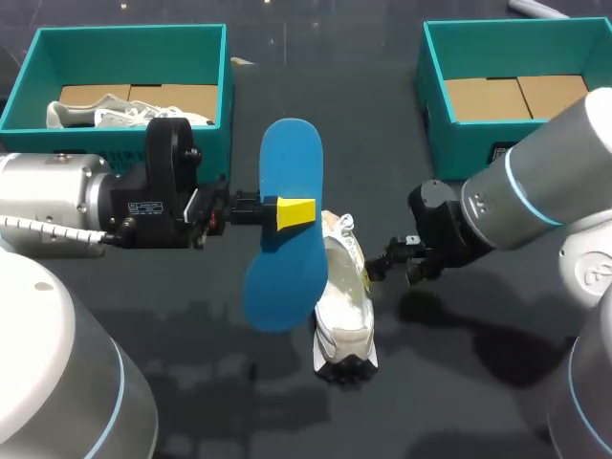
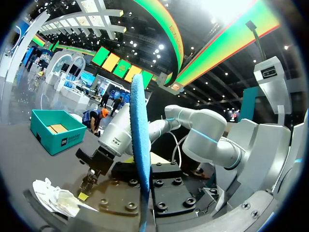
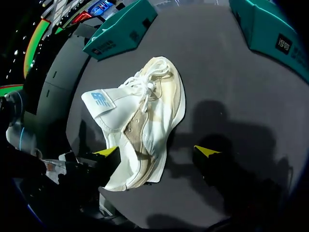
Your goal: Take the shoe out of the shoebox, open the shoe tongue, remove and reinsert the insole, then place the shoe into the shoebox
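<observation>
Insole (image 1: 287, 163) clamped in left claw (image 1: 296, 212); right claw (image 3: 158, 152) spread; left shoebox (image 1: 129, 36) holds spare shoe (image 1: 105, 115).

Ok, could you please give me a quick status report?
Left gripper shut on insole, held above table. Right gripper open beside shoe. Shoe on table, no obstruction seen.
</observation>
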Robot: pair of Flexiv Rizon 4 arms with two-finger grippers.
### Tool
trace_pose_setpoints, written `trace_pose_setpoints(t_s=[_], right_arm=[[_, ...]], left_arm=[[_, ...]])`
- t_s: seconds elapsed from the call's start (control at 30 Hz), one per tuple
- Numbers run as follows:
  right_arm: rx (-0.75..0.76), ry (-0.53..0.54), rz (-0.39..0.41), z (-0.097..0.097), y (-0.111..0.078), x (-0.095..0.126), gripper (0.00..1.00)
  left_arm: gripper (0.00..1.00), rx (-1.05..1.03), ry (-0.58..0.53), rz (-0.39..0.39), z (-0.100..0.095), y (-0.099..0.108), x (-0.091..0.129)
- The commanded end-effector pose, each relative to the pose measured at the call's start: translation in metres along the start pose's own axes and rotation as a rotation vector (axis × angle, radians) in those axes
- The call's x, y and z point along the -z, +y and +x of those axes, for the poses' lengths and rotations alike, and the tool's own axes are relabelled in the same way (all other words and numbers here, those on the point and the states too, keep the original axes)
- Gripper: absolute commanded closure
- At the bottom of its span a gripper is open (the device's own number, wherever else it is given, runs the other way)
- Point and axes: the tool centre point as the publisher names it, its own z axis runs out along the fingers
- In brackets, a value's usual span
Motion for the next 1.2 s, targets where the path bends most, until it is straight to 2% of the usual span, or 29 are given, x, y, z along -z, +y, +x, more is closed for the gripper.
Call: trace_pose_setpoints(t_s=[0.03,0.13,0.23,0.3,0.37,0.43,0.53,0.77,0.83,0.87,0.9,1.2], right_arm=[[0.001,0.103,-0.006,-0.005,-0.007,0.014,0.00],[0.001,0.103,-0.006,-0.005,-0.007,0.014,0.00],[0.001,0.103,-0.006,-0.005,-0.007,0.014,0.00],[0.001,0.160,-0.029,-0.004,-0.007,0.017,0.00],[0.013,0.227,-0.050,-0.003,-0.006,0.024,0.00],[0.000,0.247,-0.060,-0.004,-0.006,0.031,0.00],[-0.008,0.291,-0.071,-0.006,-0.005,0.041,0.00],[0.011,0.411,-0.100,-0.004,0.005,0.062,0.00],[0.016,0.456,-0.106,-0.003,0.011,0.067,0.00],[0.021,0.455,-0.103,-0.003,0.014,0.068,0.00],[0.035,0.420,-0.105,-0.002,0.017,0.070,0.00],[0.035,0.420,-0.105,-0.002,0.017,0.070,0.00]], left_arm=[[1.00,0.000,-0.001,0.002,0.000,0.002,-0.002],[1.00,0.000,-0.001,0.002,0.000,0.002,-0.002],[1.00,-0.089,-0.006,-0.021,-0.003,-0.008,-0.006],[1.00,-0.144,-0.021,-0.038,-0.008,-0.014,-0.007],[1.00,-0.244,-0.027,-0.045,-0.013,-0.021,-0.008],[1.00,-0.336,-0.005,-0.022,-0.017,-0.030,-0.009],[1.00,-0.478,-0.002,-0.057,-0.029,-0.039,-0.015],[1.00,-0.813,0.026,-0.072,-0.053,-0.050,-0.027],[1.00,-0.969,-0.006,-0.096,-0.060,-0.048,-0.030],[1.00,-1.026,-0.038,-0.141,-0.067,-0.046,-0.031],[1.00,-1.026,-0.038,-0.141,-0.067,-0.046,-0.031],[1.00,-1.026,-0.038,-0.141,-0.067,-0.046,-0.031]])
